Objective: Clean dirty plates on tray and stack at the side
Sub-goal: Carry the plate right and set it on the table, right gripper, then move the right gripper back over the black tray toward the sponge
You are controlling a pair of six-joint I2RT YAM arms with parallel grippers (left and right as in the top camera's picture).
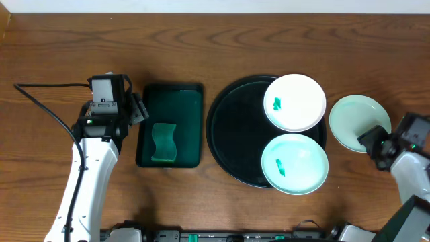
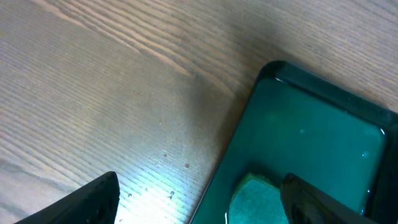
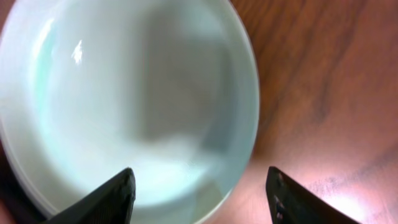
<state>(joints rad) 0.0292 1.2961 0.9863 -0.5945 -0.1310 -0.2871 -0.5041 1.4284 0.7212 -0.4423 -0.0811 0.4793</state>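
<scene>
Beside tray [image 1: 232,134], right claw [image 3: 200,177] apart over plate [image 3: 124,93]; left claw [image 2: 199,186] apart too.

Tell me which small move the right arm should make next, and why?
Probably lift the right gripper clear: its jaws stand open over the clean plate, which lies on the table beside the tray, where two smeared plates wait.

The plate [image 3: 124,93] looks blurred, cropped at twelve o'clock. The sponge [image 2: 252,199] is cut off at six o'clock.
</scene>
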